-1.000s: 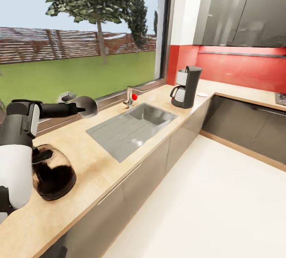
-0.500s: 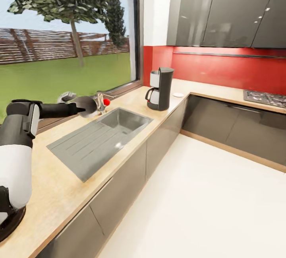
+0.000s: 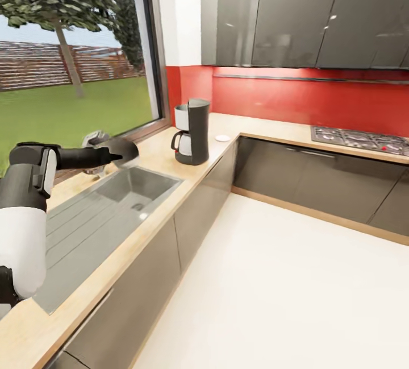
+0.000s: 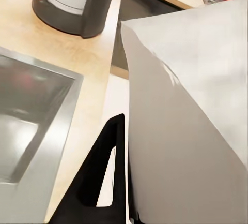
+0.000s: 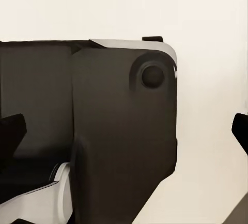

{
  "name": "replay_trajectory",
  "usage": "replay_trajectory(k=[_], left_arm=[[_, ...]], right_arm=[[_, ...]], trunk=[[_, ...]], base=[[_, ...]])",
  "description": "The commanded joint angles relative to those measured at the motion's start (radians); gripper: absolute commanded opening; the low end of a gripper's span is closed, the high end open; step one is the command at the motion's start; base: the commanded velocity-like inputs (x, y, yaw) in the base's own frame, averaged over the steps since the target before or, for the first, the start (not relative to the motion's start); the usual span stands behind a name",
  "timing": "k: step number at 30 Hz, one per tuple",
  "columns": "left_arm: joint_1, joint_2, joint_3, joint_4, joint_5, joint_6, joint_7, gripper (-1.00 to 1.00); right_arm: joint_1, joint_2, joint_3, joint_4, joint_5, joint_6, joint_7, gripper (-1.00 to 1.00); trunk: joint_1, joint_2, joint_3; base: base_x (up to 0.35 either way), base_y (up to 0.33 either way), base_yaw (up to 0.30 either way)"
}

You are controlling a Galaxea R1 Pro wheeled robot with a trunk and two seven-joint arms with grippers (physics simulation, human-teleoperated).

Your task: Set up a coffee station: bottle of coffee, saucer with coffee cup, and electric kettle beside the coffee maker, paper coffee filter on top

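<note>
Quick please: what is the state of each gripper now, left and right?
Left gripper: shut on the paper filter.
Right gripper: open, fingers wide apart, holding nothing.

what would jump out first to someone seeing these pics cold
The red backsplash under glossy grey wall cabinets, then the tall dark coffee maker on the beige countertop beside the steel sink. In the left wrist view, a large white paper filter sits against a black finger.
</note>
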Motion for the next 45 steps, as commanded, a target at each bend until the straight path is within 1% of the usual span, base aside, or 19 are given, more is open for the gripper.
replay_trajectory(k=[1, 5, 9, 10, 11, 16, 20, 22, 23, 26, 28, 29, 30, 34, 35, 37, 39, 44, 45], left_arm=[[-0.002, 0.000, 0.002, -0.001, -0.012, 0.004, -0.011, -1.00], [-0.015, -0.002, -0.001, 0.007, -0.013, 0.005, -0.011, -1.00], [-0.084, -0.001, -0.007, 0.048, -0.014, 0.012, -0.010, -1.00], [-0.121, 0.003, -0.008, 0.095, -0.015, 0.013, -0.008, -1.00], [-0.274, 0.015, -0.024, 0.325, -0.036, 0.012, -0.005, -1.00], [-0.414, 0.015, -0.112, 0.469, -0.113, 0.014, -0.008, -1.00], [-0.493, 0.022, -0.156, 0.531, -0.129, 0.012, -0.009, -1.00], [-0.503, 0.037, -0.160, 0.542, -0.130, 0.011, -0.010, -1.00], [-0.510, 0.060, -0.163, 0.549, -0.131, 0.010, -0.010, -1.00], [-0.520, 0.080, -0.176, 0.555, -0.131, 0.009, -0.012, -1.00], [-0.536, 0.083, -0.219, 0.570, -0.131, 0.011, -0.014, -1.00], [-0.550, 0.082, -0.256, 0.590, -0.131, 0.012, -0.020, -1.00], [-0.582, 0.080, -0.322, 0.637, -0.130, 0.012, -0.049, -1.00], [-0.712, 0.076, -0.498, 0.777, -0.132, 0.010, -0.202, -1.00], [-0.765, 0.075, -0.551, 0.808, -0.131, 0.012, -0.242, -1.00], [-0.833, 0.074, -0.597, 0.863, -0.131, 0.015, -0.271, -1.00], [-0.870, 0.074, -0.609, 0.920, -0.131, 0.014, -0.282, -1.00], [-0.887, 0.075, -0.616, 0.977, -0.131, 0.009, -0.308, -1.00], [-0.881, 0.076, -0.660, 0.980, -0.152, 0.003, -0.473, -1.00]], right_arm=[[-0.001, 0.000, 0.000, 0.001, -0.001, -0.003, -0.001, 1.00], [-0.001, 0.000, 0.000, 0.000, -0.001, -0.003, -0.001, 1.00], [-0.001, 0.000, 0.002, -0.001, 0.001, -0.003, 0.002, 1.00], [-0.001, 0.000, 0.003, -0.002, 0.002, -0.003, 0.003, 1.00], [-0.001, 0.000, 0.003, -0.003, 0.003, -0.003, 0.004, 1.00], [-0.001, 0.000, 0.005, -0.002, 0.004, -0.003, 0.004, 1.00], [-0.001, 0.000, 0.006, -0.001, 0.005, -0.003, 0.004, 1.00], [-0.001, 0.000, 0.006, -0.001, 0.005, -0.003, 0.004, 1.00], [-0.001, 0.000, 0.006, 0.000, 0.005, -0.003, 0.004, 1.00], [-0.001, 0.000, 0.006, 0.002, 0.005, -0.003, 0.003, 1.00], [-0.001, 0.000, 0.006, 0.002, 0.005, -0.003, 0.003, 1.00], [-0.001, 0.000, 0.006, 0.003, 0.005, -0.003, 0.003, 1.00], [-0.001, 0.000, 0.006, 0.003, 0.005, -0.003, 0.002, 1.00], [-0.001, 0.000, 0.006, 0.004, 0.005, -0.003, 0.001, 1.00], [-0.001, 0.000, 0.007, 0.004, 0.005, -0.003, 0.001, 1.00], [-0.001, 0.000, 0.008, 0.004, 0.005, -0.003, 0.001, 1.00], [-0.001, 0.000, 0.008, 0.004, 0.005, -0.003, 0.001, 1.00], [-0.001, 0.000, 0.008, 0.005, 0.005, -0.003, 0.001, 1.00], [-0.001, 0.000, 0.008, 0.006, 0.005, -0.003, 0.001, 1.00]], trunk=[[0.001, -0.002, -0.002], [0.001, -0.002, -0.002], [0.001, -0.002, -0.002], [0.001, -0.002, -0.002], [0.001, -0.002, -0.002], [0.001, -0.002, -0.002], [0.001, -0.002, -0.002], [0.001, -0.002, -0.002], [0.001, -0.002, -0.002], [0.001, -0.002, -0.002], [0.001, -0.002, -0.002], [0.001, -0.002, -0.002], [0.001, -0.002, -0.002], [0.001, -0.002, -0.002], [0.001, -0.002, -0.002], [0.001, -0.002, -0.002], [0.001, -0.002, -0.002], [0.001, -0.002, -0.002], [0.001, -0.002, -0.002]], base=[[0.303, -0.153, -0.289], [0.304, -0.149, -0.281], [0.308, -0.142, -0.099], [0.311, -0.137, -0.024], [0.314, -0.133, -0.003], [0.314, -0.132, -0.001], [0.314, -0.125, 0.000], [0.318, -0.103, 0.000], [0.313, -0.042, 0.000], [0.164, -0.018, 0.000], [0.045, -0.005, 0.000], [0.026, -0.003, 0.000], [0.013, -0.001, 0.000], [0.005, -0.001, 0.000], [0.001, 0.000, 0.000], [0.000, 0.000, 0.000], [0.000, 0.000, 0.000], [0.000, 0.000, 0.000], [0.000, 0.000, 0.000]])
